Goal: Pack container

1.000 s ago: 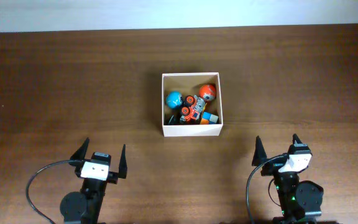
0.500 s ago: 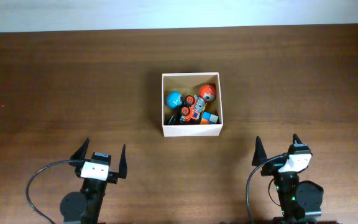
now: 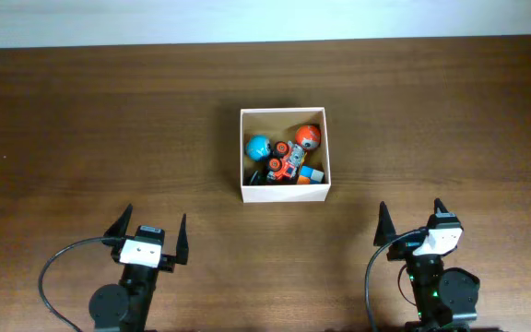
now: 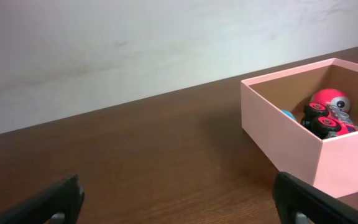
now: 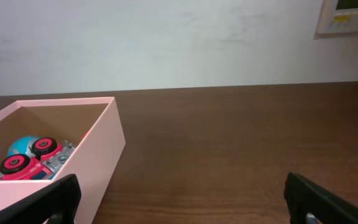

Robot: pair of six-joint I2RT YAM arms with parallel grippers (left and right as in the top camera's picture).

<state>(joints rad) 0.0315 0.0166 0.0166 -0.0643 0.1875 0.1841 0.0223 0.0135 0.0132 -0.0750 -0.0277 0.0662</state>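
The container (image 3: pixel 284 193), a square open-top box with white walls and a tan inside, sits at the table's middle. It holds several small toys: a blue ball (image 3: pixel 259 147), an orange ball (image 3: pixel 308 136), an orange toy truck (image 3: pixel 287 162) and a blue block (image 3: pixel 313 173). The box also shows in the left wrist view (image 4: pixel 278 134) and in the right wrist view (image 5: pixel 98 162). My left gripper (image 3: pixel 151 236) is open and empty, near the front edge, left of the box. My right gripper (image 3: pixel 411 225) is open and empty, front right of the box.
The brown wooden table (image 3: pixel 109 120) runs to a pale wall at the back. A white wall panel (image 5: pixel 347 15) shows at the upper right of the right wrist view.
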